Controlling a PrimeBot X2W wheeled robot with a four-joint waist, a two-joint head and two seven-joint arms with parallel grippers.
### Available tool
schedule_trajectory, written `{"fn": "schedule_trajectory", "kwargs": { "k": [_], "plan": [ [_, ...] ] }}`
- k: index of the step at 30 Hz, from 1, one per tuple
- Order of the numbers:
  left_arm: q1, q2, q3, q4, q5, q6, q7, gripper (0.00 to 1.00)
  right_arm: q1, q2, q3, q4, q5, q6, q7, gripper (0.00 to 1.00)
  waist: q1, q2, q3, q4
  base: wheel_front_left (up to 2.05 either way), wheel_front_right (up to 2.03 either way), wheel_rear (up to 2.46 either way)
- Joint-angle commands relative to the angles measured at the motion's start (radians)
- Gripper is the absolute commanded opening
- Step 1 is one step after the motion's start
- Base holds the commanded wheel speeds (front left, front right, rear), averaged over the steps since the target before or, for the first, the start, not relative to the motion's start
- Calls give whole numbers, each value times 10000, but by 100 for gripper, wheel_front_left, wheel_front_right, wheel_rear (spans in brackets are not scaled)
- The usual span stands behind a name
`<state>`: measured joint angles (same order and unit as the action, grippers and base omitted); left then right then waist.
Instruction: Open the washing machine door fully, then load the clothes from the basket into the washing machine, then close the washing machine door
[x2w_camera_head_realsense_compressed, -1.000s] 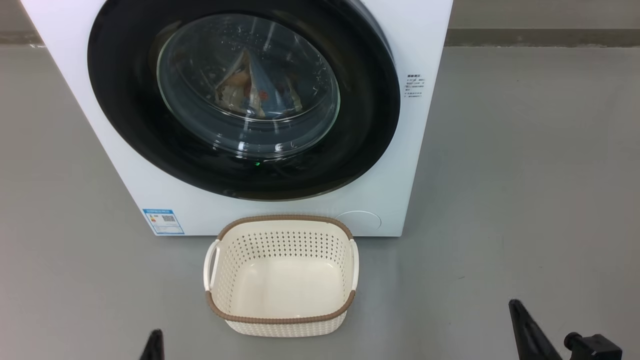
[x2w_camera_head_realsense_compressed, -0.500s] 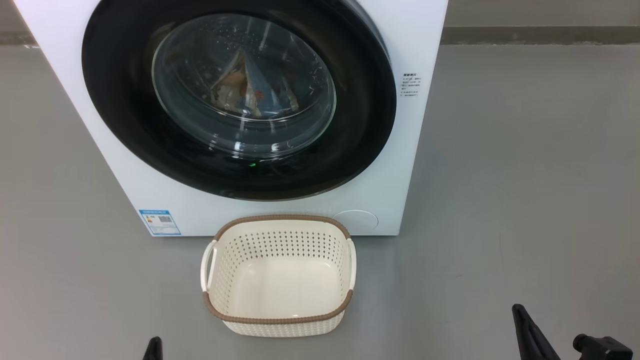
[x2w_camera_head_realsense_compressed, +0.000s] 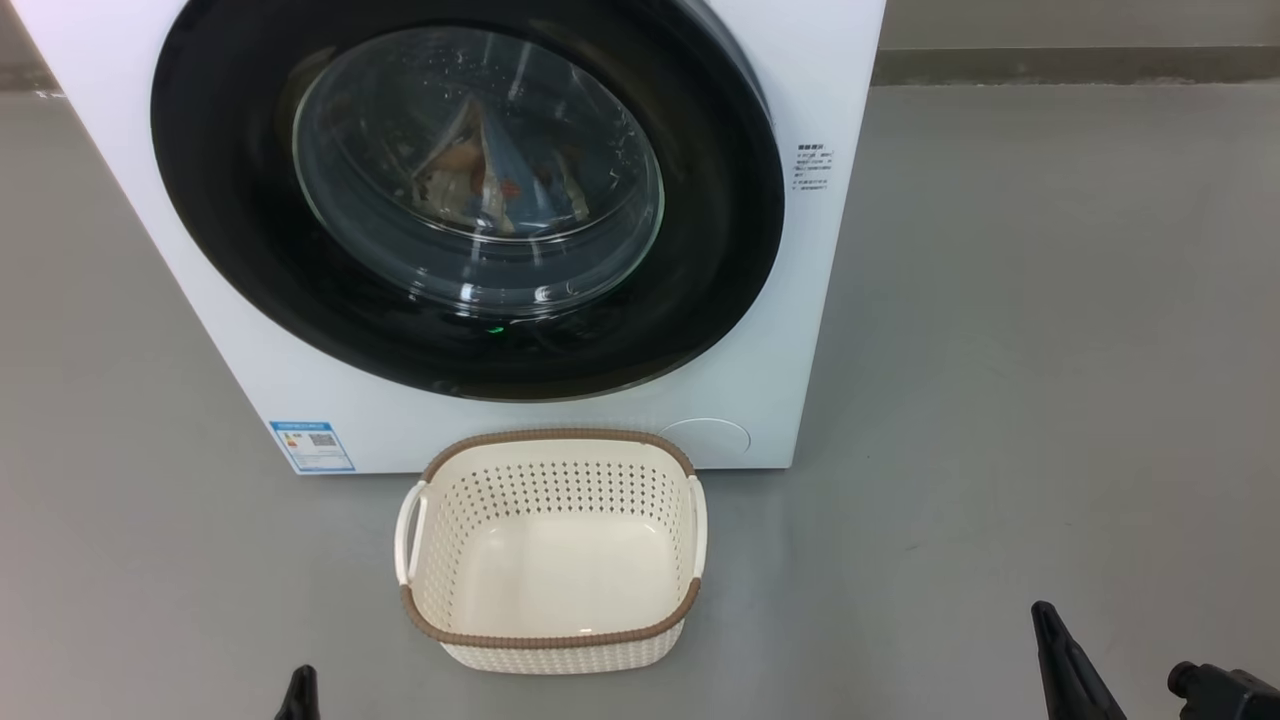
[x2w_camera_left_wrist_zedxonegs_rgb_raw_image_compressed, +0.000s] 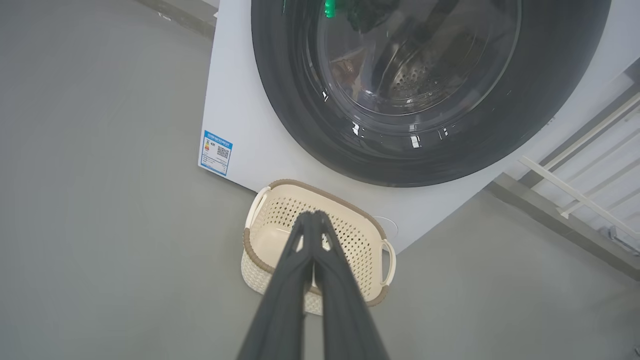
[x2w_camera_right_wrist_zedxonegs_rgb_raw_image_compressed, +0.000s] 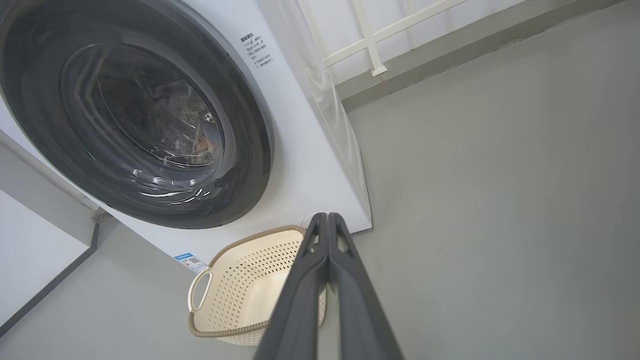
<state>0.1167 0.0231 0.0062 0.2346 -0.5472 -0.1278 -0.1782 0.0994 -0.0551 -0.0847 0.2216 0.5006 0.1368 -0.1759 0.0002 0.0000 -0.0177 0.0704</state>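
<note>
The white washing machine (x2w_camera_head_realsense_compressed: 790, 330) stands ahead with its round black door (x2w_camera_head_realsense_compressed: 700, 260) closed flat against the front. Behind the glass window the blue clothes (x2w_camera_head_realsense_compressed: 490, 175) with orange-brown print lie in the drum. The cream basket (x2w_camera_head_realsense_compressed: 548, 545) with the brown rim sits empty on the floor in front of the machine. My left gripper (x2w_camera_left_wrist_zedxonegs_rgb_raw_image_compressed: 312, 216) is shut with nothing in it, low at the left, its tip (x2w_camera_head_realsense_compressed: 300, 690) at the bottom edge. My right gripper (x2w_camera_right_wrist_zedxonegs_rgb_raw_image_compressed: 327, 217) is shut and empty, low at the right (x2w_camera_head_realsense_compressed: 1045, 625), well clear of the basket (x2w_camera_right_wrist_zedxonegs_rgb_raw_image_compressed: 245, 290).
Grey floor (x2w_camera_head_realsense_compressed: 1050, 350) spreads wide on both sides of the machine. A wall base runs behind it (x2w_camera_head_realsense_compressed: 1080, 65). A white railing (x2w_camera_right_wrist_zedxonegs_rgb_raw_image_compressed: 370, 40) stands beside the machine's right side. A blue label sticker (x2w_camera_head_realsense_compressed: 311, 445) marks the lower left front.
The whole head view has drifted a little left, so the camera has moved. Both grippers have stayed at nearly the same height in the picture. Door, clothes and basket stay put.
</note>
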Motion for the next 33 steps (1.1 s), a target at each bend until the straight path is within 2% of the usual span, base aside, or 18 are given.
{"fn": "schedule_trajectory", "kwargs": {
  "k": [1,33],
  "plan": [
    [-433,172,149,-176,-387,-7,80,0,-421,-35,-34,-196,357,-15,91,0,-1,0,5,-15,0,0,0],
    [-1022,238,407,-86,-3767,-14,970,0,-961,-7,-121,-57,3859,-30,1009,0,-1,0,71,-240,0,0,0]
  ]
}}
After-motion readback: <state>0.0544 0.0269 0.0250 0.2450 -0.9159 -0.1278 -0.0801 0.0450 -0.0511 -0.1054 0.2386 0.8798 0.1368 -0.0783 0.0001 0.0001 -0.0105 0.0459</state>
